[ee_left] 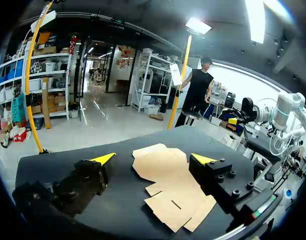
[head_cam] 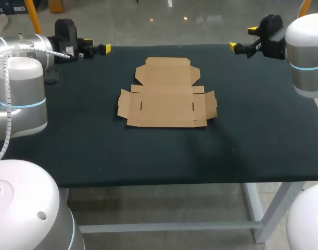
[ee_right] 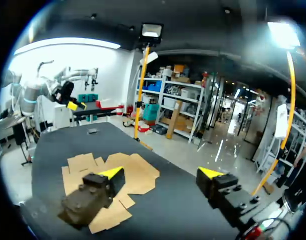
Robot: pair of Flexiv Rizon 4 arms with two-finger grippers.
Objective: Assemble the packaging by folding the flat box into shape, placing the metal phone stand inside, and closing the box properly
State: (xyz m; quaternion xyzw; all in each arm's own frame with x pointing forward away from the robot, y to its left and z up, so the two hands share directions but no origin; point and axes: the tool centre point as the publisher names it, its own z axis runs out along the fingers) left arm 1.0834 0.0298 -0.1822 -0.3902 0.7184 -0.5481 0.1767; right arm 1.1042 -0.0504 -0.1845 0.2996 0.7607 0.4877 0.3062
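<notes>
Head view: you are looking down on a dark desk [head_cam: 70, 140], and the flat box [head_cam: 166, 94] lies unfolded around its middle, a little toward the far edge.
Flat box: you see plain brown cardboard with every flap spread out, lying flush on the desk and apart from both grippers.
Left gripper: your left gripper [head_cam: 96, 50] hangs over the far left corner of the desk, well apart from the box, with its yellow tips pointing right toward the middle.
Right gripper: your right gripper [head_cam: 242, 38] hangs at the far right edge of the desk, also well apart from the box, with its tips pointing left.
Left wrist view: your left gripper [ee_left: 154, 159] has its fingers spread wide and empty, and the flat box [ee_left: 168, 190] lies on the desk ahead of them.
Right wrist view: your right gripper [ee_right: 162, 173] likewise stands open and empty, and the flat box [ee_right: 135, 177] lies on the desk ahead of it, partly behind one finger.
</notes>
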